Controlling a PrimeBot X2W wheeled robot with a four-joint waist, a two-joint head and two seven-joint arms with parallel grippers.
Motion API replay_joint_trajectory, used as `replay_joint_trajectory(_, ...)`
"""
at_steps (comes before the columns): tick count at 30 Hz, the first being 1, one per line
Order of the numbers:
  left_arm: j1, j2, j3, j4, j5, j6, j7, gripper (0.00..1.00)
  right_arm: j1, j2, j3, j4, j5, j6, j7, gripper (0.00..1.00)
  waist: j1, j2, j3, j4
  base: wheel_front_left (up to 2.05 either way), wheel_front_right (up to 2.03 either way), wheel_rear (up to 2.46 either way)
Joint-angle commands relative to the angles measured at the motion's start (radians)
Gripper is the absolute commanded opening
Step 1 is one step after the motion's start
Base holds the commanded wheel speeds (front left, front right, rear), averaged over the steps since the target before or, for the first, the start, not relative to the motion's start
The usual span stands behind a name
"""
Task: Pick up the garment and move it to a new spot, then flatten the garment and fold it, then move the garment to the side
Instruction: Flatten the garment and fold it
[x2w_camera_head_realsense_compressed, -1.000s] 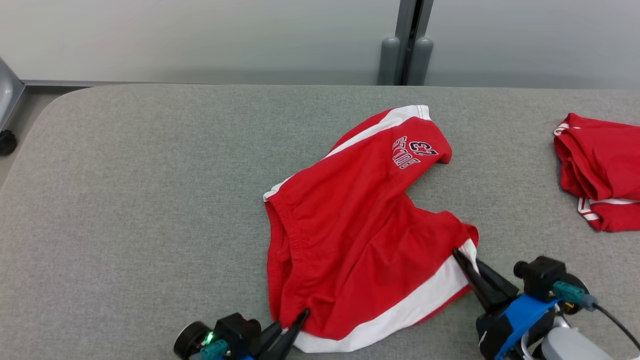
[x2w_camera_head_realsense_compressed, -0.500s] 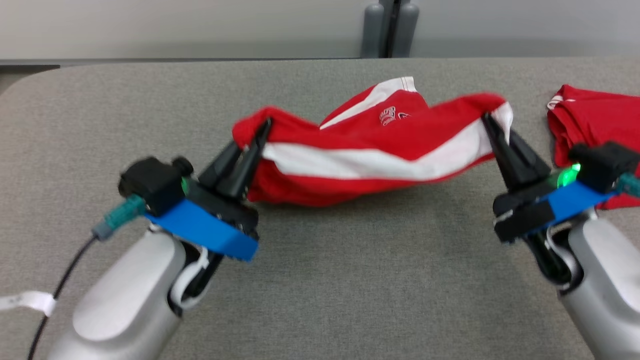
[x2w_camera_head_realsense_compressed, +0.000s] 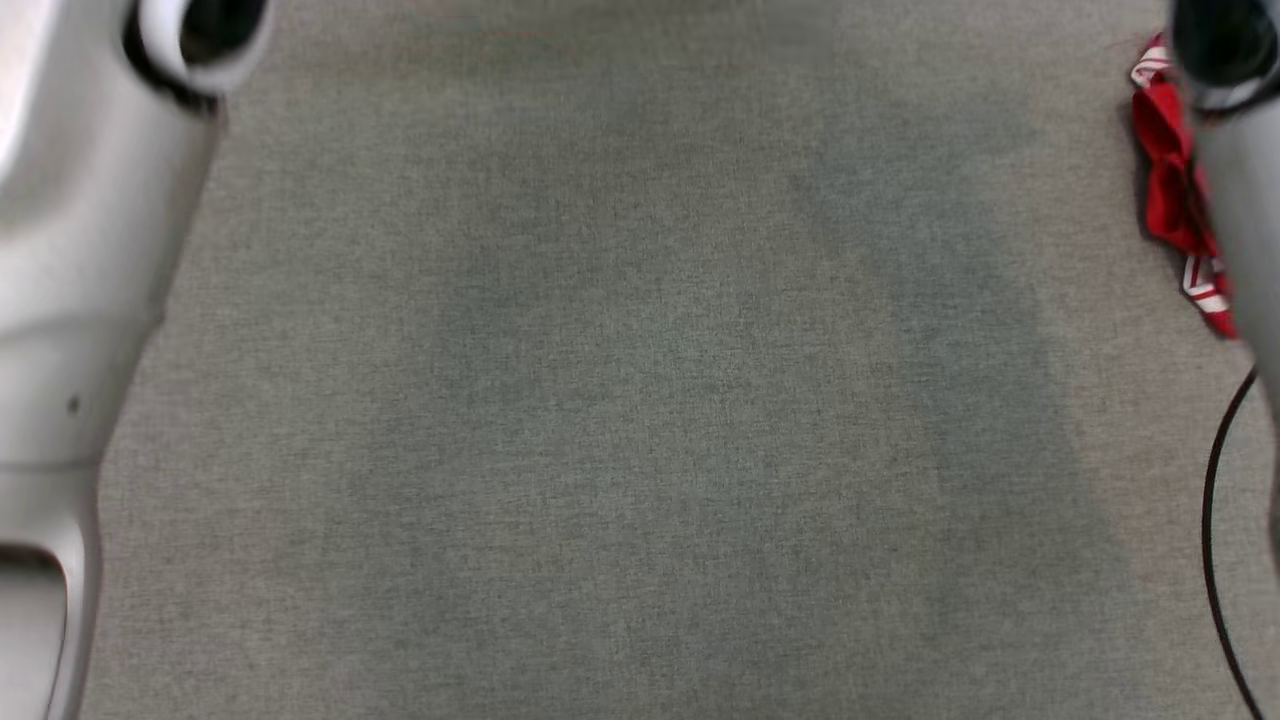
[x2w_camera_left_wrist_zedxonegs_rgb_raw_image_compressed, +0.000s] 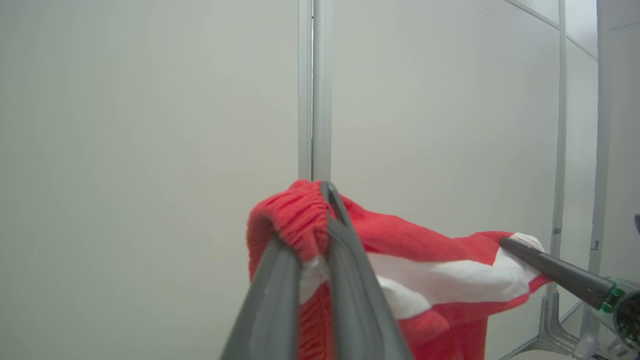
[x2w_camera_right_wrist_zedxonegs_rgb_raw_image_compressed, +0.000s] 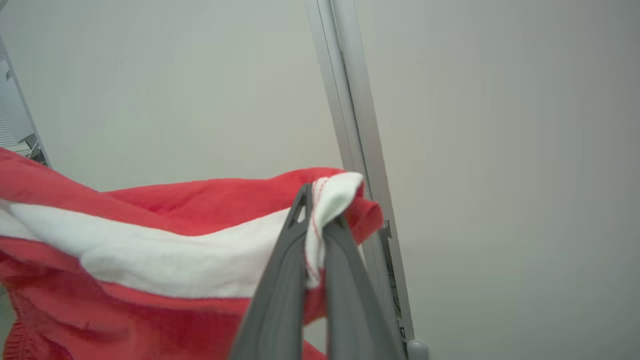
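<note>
1. Head view: grey tabletop (x2w_camera_head_realsense_compressed: 640, 400) beneath two pale forearms (x2w_camera_head_realsense_compressed: 80, 250); second red garment (x2w_camera_head_realsense_compressed: 1165, 180) at the right edge, near a black cable (x2w_camera_head_realsense_compressed: 1210, 520).
2. Left wrist view: left pincer (x2w_camera_left_wrist_zedxonegs_rgb_raw_image_compressed: 320, 210) clamped shut on the gathered waistband of the garment (x2w_camera_left_wrist_zedxonegs_rgb_raw_image_compressed: 425, 240); garment held aloft before a wall panel (x2w_camera_left_wrist_zedxonegs_rgb_raw_image_compressed: 150, 150), spanning across to the right pincer (x2w_camera_left_wrist_zedxonegs_rgb_raw_image_compressed: 510, 245).
3. Right wrist view: right pincer (x2w_camera_right_wrist_zedxonegs_rgb_raw_image_compressed: 314, 200) closed tight on the white-trimmed hem corner; cloth sagging away to one side.
4. Step in hand, as judged: pick-up and transfer to a new spot. Next: lower both pincers evenly to the tabletop, keep the span taut, and release once flat, well apart from the second red garment.
</note>
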Motion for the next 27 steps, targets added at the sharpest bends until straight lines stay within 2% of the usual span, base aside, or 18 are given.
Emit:
replay_joint_trajectory(1,-0.065,-0.017,-0.017,0.023,-0.011,-0.007,-0.008,0.0,-0.068,0.005,-0.02,0.039,0.014,0.0,-0.012,0.0,-0.0003,-0.0001,0.012,0.002,0.0,0.0,0.0)
replay_joint_trajectory(8,-0.233,-0.027,-0.075,0.116,-0.037,-0.005,-0.03,0.0,-0.224,0.019,-0.026,0.156,0.036,0.0,-0.046,0.0,-0.0003,-0.0001,0.028,-0.01,0.0,0.0,0.0)
replay_joint_trajectory(13,-0.188,-0.024,-0.105,0.12,-0.062,-0.005,-0.036,0.0,-0.188,0.025,0.033,0.199,0.055,0.0,-0.068,0.0,-0.0003,-0.0001,0.035,-0.007,0.0,0.0,0.0)
replay_joint_trajectory(18,-0.007,-0.015,-0.058,0.058,-0.047,-0.005,-0.037,0.0,-0.054,0.011,0.102,0.175,0.092,0.0,-0.087,0.0,-0.0003,-0.0001,0.037,-0.002,0.0,0.0,0.0)
replay_joint_trajectory(27,0.515,-0.039,0.092,-0.12,0.075,-0.005,-0.037,0.0,0.351,-0.023,0.169,0.028,0.137,0.0,-0.093,0.0,-0.0003,-0.0001,-0.033,0.006,0.0,0.0,0.0)
